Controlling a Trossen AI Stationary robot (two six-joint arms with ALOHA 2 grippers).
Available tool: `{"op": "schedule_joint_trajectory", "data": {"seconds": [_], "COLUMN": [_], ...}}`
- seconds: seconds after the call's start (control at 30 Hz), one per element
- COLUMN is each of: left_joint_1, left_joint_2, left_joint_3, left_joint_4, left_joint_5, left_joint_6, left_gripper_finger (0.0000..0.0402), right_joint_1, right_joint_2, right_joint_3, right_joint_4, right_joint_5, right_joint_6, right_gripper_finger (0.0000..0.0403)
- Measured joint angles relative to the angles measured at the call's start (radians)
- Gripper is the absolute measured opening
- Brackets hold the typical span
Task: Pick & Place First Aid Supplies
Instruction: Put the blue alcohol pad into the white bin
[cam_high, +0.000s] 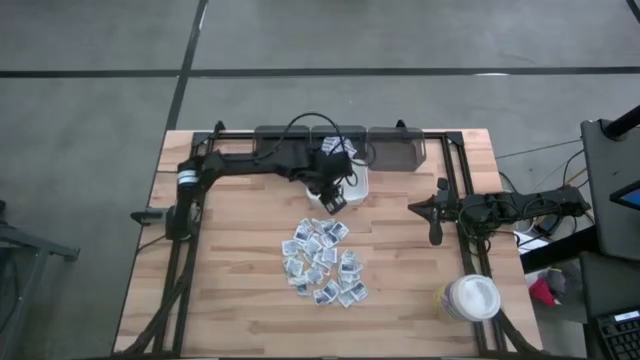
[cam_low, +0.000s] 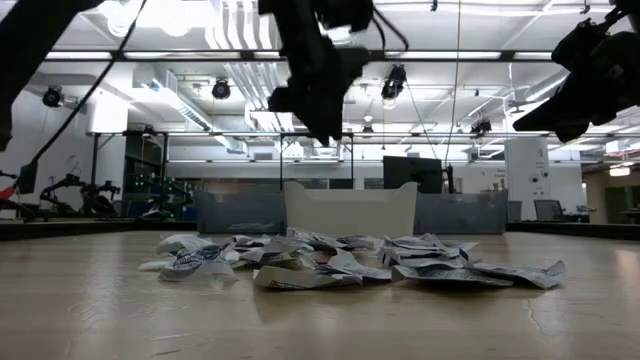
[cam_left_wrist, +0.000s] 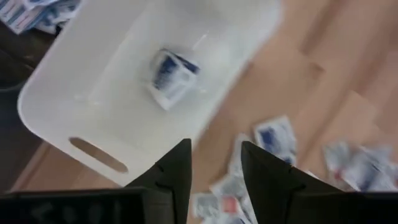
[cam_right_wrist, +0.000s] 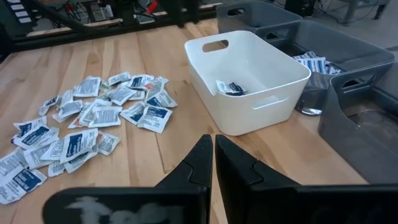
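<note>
The first aid supplies (cam_high: 322, 262) lie as a loose pile of white, blue-printed sachets on the wooden table, also seen in the low view (cam_low: 340, 262) and the right wrist view (cam_right_wrist: 93, 118). One sachet (cam_left_wrist: 171, 74) lies on the floor of the white bin (cam_high: 358, 180); the right wrist view shows this sachet too (cam_right_wrist: 233, 88). My left gripper (cam_left_wrist: 214, 165) hangs open and empty above the bin's near rim (cam_high: 333, 197). My right gripper (cam_right_wrist: 211, 155) waits shut at the table's right side (cam_high: 435, 225).
Grey bins (cam_high: 395, 145) stand in a row along the far edge behind the white bin; one of them (cam_right_wrist: 314, 62) holds more sachets. A white round lidded tub (cam_high: 470, 298) stands at the near right corner. A black frame (cam_high: 190, 260) borders the table.
</note>
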Motion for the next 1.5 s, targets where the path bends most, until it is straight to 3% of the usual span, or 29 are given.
{"op": "schedule_joint_trajectory", "data": {"seconds": [0.07,0.2,0.5,0.8,1.5], "left_joint_1": [-0.032,-0.111,-0.210,-0.209,-0.209], "left_joint_2": [-0.019,-0.016,-0.004,0.002,0.125], "left_joint_3": [-0.010,-0.032,-0.187,-0.271,-0.271], "left_joint_4": [0.002,0.023,0.263,0.416,0.455], "left_joint_5": [-0.001,-0.006,-0.098,-0.065,0.043], "left_joint_6": [0.038,0.275,0.719,0.786,0.782], "left_gripper_finger": [0.0132,0.0131,0.0131,0.0131,0.0110], "right_joint_1": [0.000,0.000,0.000,0.000,0.000], "right_joint_2": [0.000,0.000,0.000,0.000,0.000], "right_joint_3": [0.000,0.000,0.000,0.000,0.000], "right_joint_4": [0.000,0.000,0.000,0.000,0.000], "right_joint_5": [0.000,0.000,0.000,0.000,0.000], "right_joint_6": [0.000,0.000,0.003,0.003,0.004], "right_gripper_finger": [0.0018,0.0018,0.0018,0.0018,0.0018]}}
